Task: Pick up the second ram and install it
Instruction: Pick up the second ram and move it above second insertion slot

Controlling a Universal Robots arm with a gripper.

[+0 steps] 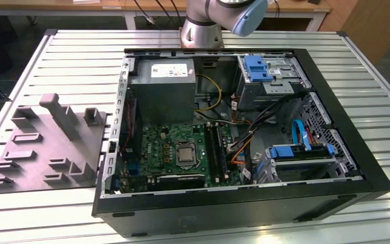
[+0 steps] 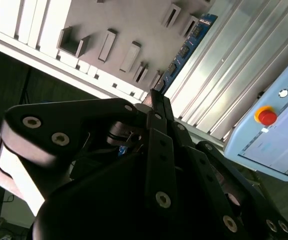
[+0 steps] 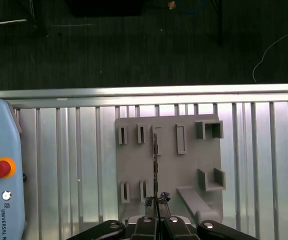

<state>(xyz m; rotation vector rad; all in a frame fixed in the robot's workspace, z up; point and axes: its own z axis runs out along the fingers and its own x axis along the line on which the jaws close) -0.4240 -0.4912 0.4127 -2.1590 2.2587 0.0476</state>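
The second ram (image 2: 186, 47) is a thin bluish-green strip with dark chips. In the second wrist view it sticks out from my gripper (image 2: 154, 97), whose dark fingers are shut on its near end. In the first wrist view the stick (image 3: 155, 165) appears edge-on as a thin line running out from my gripper (image 3: 156, 201). It hangs well above the grey slotted fixture plate (image 3: 184, 170). The open computer case (image 1: 249, 203) holds the green motherboard (image 1: 168, 140), with long black slots (image 1: 215, 147) beside the silver socket.
The grey fixture plate (image 1: 39, 152) lies on the ribbed metal table at the exterior view's left of the case. A teach pendant with a red stop button (image 3: 1, 170) lies on the table near the plate. Cables, drive cages and a power supply crowd the case.
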